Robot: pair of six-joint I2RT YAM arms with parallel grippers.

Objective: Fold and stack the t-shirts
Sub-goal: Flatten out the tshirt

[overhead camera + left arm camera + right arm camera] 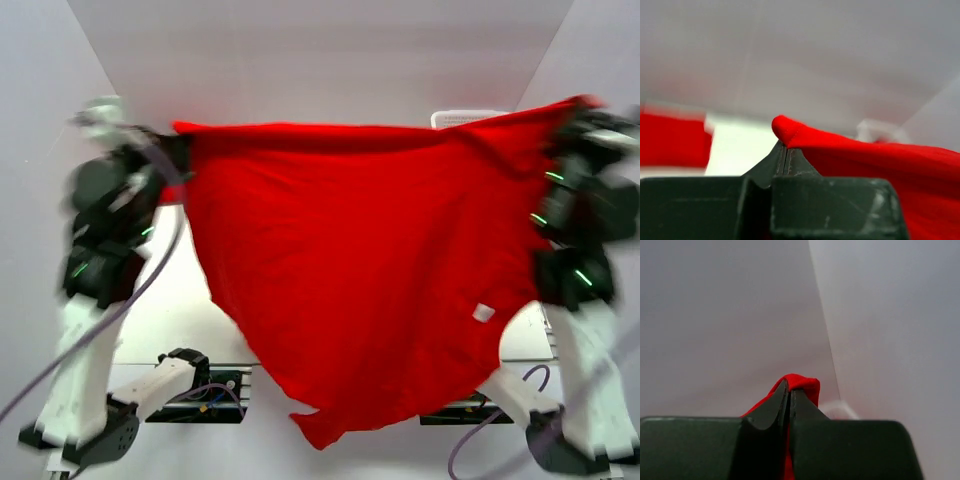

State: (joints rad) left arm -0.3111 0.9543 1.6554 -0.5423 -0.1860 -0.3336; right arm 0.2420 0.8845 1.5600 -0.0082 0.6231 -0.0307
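Observation:
A bright red t-shirt hangs spread wide in the air between my two arms, above the table. Its top edge is pulled taut and its lower end droops toward the near edge. A small white label shows on the cloth low on the right. My left gripper is shut on the shirt's left corner; the left wrist view shows the jaws pressed together with red fabric coming out of them. My right gripper is shut on the right corner, where red cloth bulges over the closed tips.
A white basket peeks over the shirt's top edge at the back right. Another patch of red cloth lies blurred at the left of the left wrist view. Grey walls close in the back and both sides. The arm bases and cables sit along the near edge.

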